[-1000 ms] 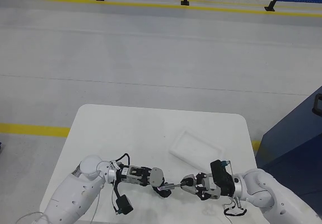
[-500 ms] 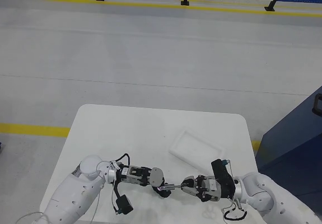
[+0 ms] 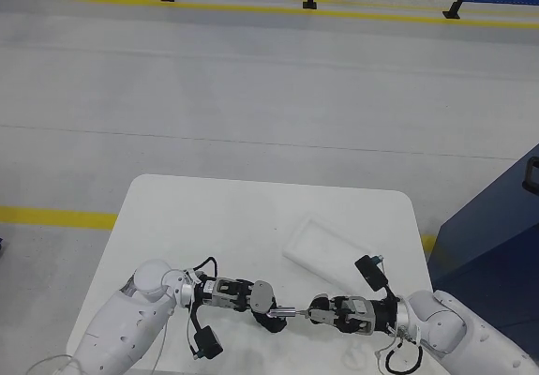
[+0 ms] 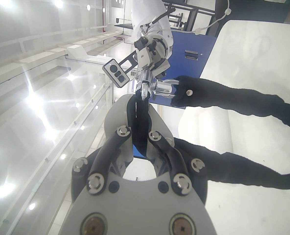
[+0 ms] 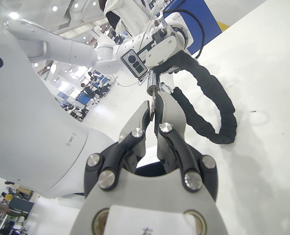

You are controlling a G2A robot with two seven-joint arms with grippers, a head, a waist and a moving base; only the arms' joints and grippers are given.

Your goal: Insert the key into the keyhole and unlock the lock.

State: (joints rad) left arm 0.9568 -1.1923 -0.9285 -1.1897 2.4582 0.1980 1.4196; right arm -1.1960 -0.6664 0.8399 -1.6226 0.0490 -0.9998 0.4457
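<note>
With the left tool [image 4: 137,106] clenched on the lock [image 5: 151,81] and the right tool [image 5: 154,110] pinching the key [image 5: 152,103], its tip at the lock's chrome end, any tilt between them could, I judge, jam or drop the key.

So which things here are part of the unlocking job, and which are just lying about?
In the job: key, pinched by right gripper; cable lock, held by left gripper.
Lying about: white tray on the table; blue cabinet beside it.
</note>
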